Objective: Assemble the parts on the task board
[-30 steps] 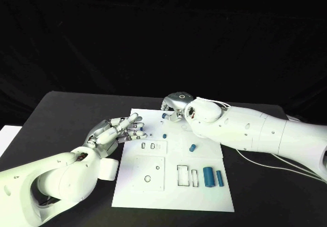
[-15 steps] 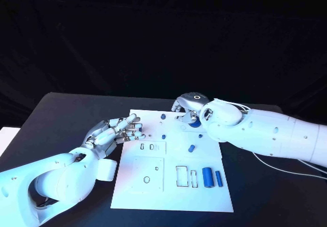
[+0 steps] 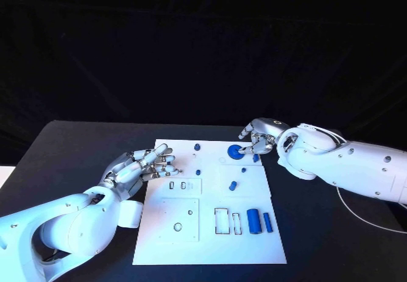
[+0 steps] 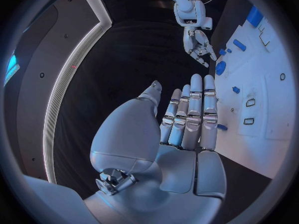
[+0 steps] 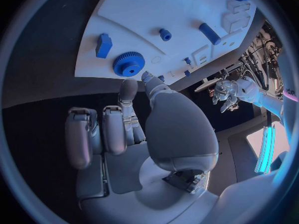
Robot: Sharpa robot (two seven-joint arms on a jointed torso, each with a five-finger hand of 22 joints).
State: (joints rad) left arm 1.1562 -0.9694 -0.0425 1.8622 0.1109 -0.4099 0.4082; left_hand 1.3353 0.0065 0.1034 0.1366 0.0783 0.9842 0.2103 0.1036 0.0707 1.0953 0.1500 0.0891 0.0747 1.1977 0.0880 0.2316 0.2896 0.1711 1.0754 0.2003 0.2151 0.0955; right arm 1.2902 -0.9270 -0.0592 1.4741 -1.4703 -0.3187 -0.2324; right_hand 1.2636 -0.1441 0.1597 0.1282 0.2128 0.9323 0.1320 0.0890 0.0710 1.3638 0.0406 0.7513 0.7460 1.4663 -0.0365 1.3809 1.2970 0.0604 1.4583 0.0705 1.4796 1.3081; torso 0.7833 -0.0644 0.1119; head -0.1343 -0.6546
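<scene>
The white task board (image 3: 212, 235) lies mid-table. A blue gear (image 3: 235, 151) sits on its far right part, also seen from the right wrist as a toothed gear (image 5: 129, 63) just beyond my fingertips. My right hand (image 3: 261, 138) hovers beside the gear at the board's far right corner, fingers curled, holding nothing. My left hand (image 3: 144, 167) hovers over the board's left edge with fingers stretched and spread, empty; the left wrist view shows that hand (image 4: 187, 119) flat. Small blue pegs (image 3: 199, 172) and a short blue cylinder (image 3: 232, 185) lie on the board.
A thick blue cylinder (image 3: 253, 221) and a thinner one (image 3: 267, 221) lie beside rectangular slots (image 3: 222, 221) at the board's near right. A blue block (image 5: 103, 45) stands near the gear. The black table (image 3: 68, 153) surrounds the board.
My right hand has drawn away to the right from over the board's far part, uncovering the blue gear, which stays on the board. The left hand has hardly moved.
</scene>
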